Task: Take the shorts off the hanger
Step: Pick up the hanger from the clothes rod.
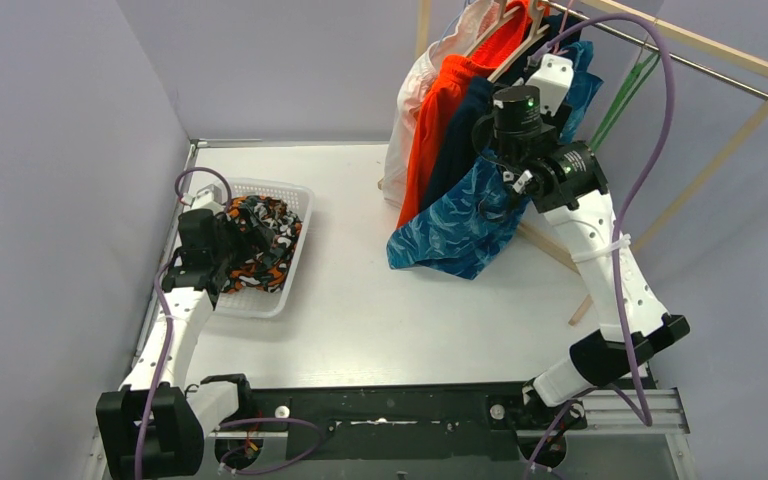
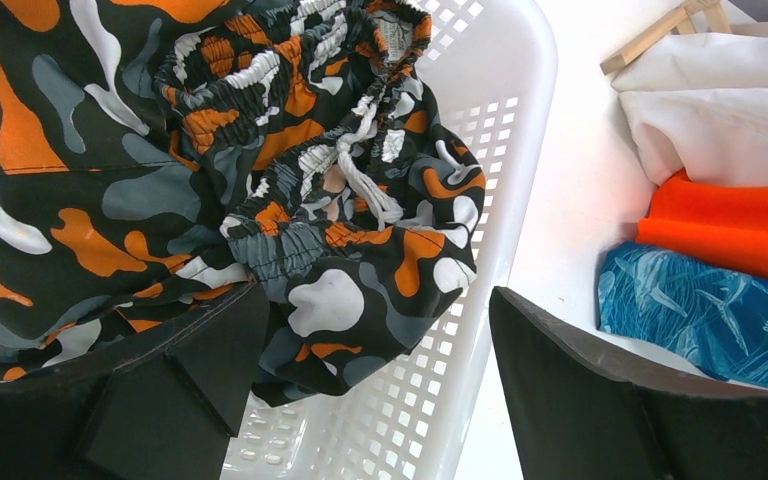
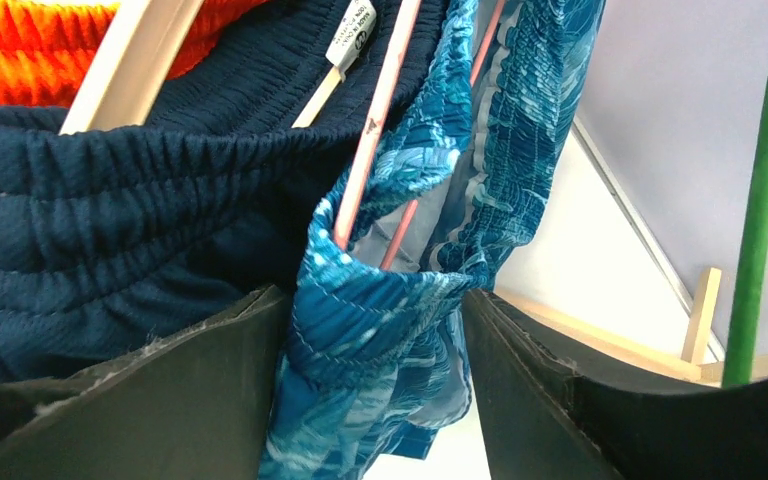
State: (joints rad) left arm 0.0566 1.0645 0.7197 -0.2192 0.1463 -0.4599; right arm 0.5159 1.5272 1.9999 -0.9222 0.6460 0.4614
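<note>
Five pairs of shorts showed from above; the camouflage shorts (image 1: 265, 240) lay bunched in the white basket (image 1: 260, 305) at the left of the tabletop (image 1: 360, 310), with the left pincer (image 1: 235, 240) just over them; the white shorts (image 1: 405, 120), orange shorts (image 1: 435, 110) and navy shorts (image 1: 460, 130) hung side by side under the rail (image 1: 690, 60) at the far right; the teal-blue shorts (image 1: 450, 230) hung nearest, waistband up at the right pincer (image 1: 495, 150), legs drooping low to the left.

From the left wrist, the fingers (image 2: 210, 370) stood wide apart and gripped nothing; the camouflage pair lay below, its edge under one finger; the other finger sat just past the basket's rim.

From the right wrist, the fingers (image 3: 190, 400) flanked the teal-blue waistband; gathered cloth filled the gap and touched both; whether they pressed it I could not tell; a pink hanger (image 3: 375, 120) ran inside that waistband; the navy waistband, on a wooden hanger (image 3: 125, 65), lay against one finger; a green hanger hung at the right.
</note>
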